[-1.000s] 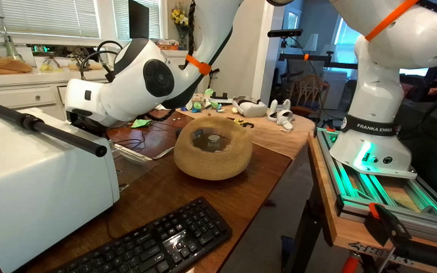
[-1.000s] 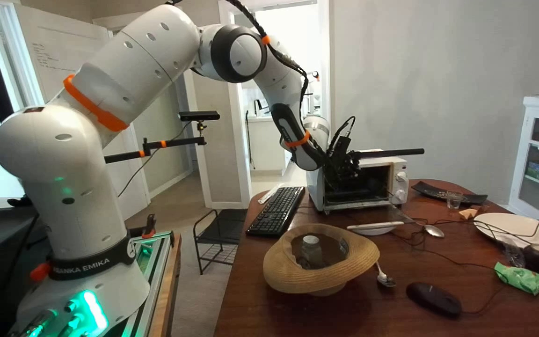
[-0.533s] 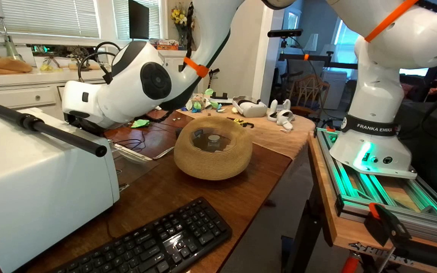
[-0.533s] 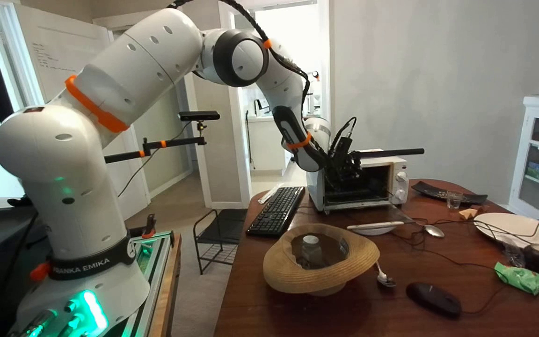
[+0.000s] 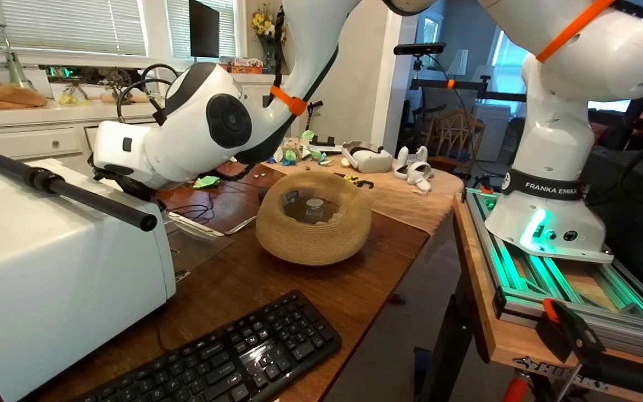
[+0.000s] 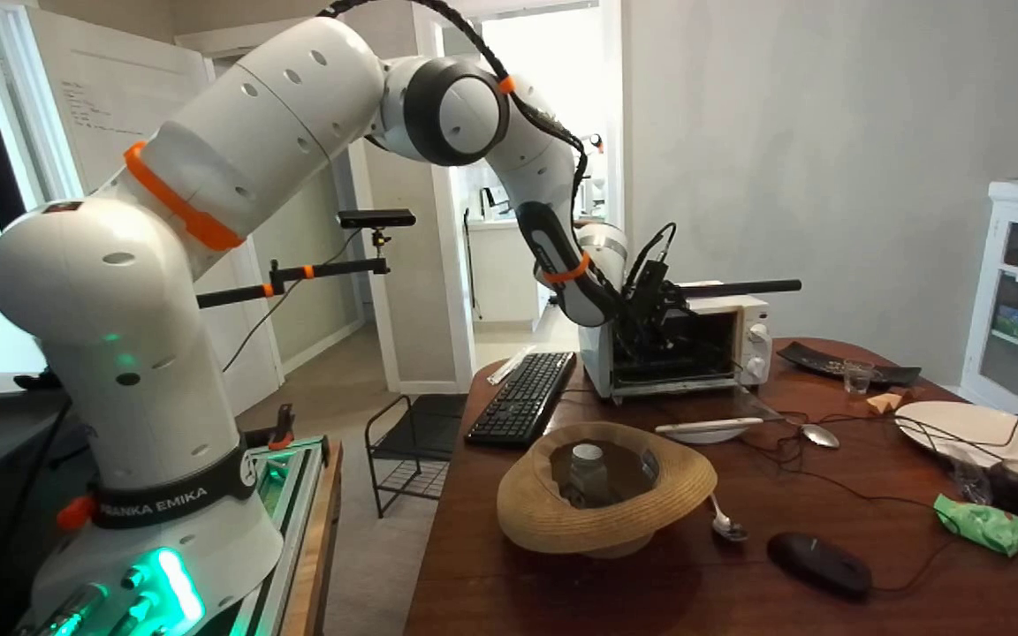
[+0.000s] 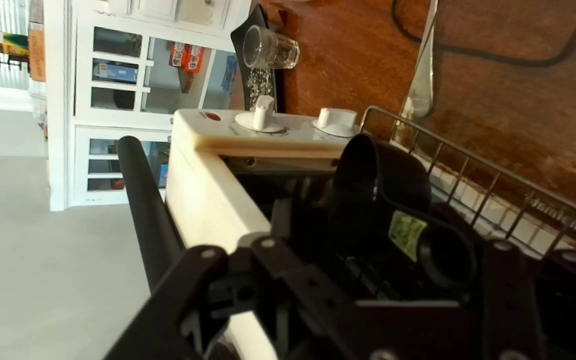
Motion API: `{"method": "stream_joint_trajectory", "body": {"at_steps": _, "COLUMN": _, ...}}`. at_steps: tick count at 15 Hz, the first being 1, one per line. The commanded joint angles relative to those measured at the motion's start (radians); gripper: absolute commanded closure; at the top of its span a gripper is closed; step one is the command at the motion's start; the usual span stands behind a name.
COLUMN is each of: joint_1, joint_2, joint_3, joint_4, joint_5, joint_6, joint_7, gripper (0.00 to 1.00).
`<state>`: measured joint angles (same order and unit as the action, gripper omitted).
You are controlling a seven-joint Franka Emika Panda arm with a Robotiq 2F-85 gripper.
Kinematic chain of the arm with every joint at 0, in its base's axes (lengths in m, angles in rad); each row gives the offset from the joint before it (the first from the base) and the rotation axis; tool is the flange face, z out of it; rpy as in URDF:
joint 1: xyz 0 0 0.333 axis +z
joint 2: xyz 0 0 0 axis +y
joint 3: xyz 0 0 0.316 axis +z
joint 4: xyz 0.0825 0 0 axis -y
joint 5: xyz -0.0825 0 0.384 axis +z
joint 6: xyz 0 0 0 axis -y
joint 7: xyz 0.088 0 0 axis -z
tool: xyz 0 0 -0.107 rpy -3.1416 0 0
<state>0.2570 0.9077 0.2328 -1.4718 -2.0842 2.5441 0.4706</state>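
Between the fingers of the tool (image 7: 383, 227) and a little ahead of them is a dark cup-like thing (image 7: 403, 172), at the open mouth of the toaster oven (image 5: 65, 262) and close beside the wire rack (image 7: 488, 192); it is too dark to tell what carries its weight. The tool stands wide, and the thing seems not to be gripped, though a light touch from one finger cannot be ruled out.

The likeliest trouble is a drag: a finger catching the thing as the tool backs away could tip it over the rack's edge, down to the worktop (image 6: 580, 601) below the tool. Lifting too early might strike the oven's roof or jar the black rod (image 7: 143, 205) above the tool.

The thing's rim seems to face upward, toward that roof. Its long axis appears to run back toward the tool, ending in a round-ended stub (image 7: 448, 257), perhaps a handle.
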Motion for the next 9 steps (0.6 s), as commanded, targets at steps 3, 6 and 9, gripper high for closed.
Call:
{"method": "stream_joint_trajectory", "body": {"at_steps": 3, "joint_1": -0.033, "joint_2": -0.006, "joint_3": 0.038, "joint_4": 0.012, "joint_5": 0.059, "joint_6": 0.083, "joint_7": -0.018, "gripper": 0.00}}
{"method": "stream_joint_trajectory", "body": {"at_steps": 6, "joint_1": -0.073, "joint_2": -0.027, "joint_3": 0.070, "joint_4": -0.006, "joint_5": 0.181, "joint_6": 0.196, "joint_7": -0.044, "gripper": 0.00}}
{"method": "stream_joint_trajectory", "body": {"at_steps": 9, "joint_1": -0.122, "joint_2": -0.049, "joint_3": 0.112, "joint_4": -0.045, "joint_5": 0.351, "joint_6": 0.291, "joint_7": -0.124, "gripper": 0.00}}
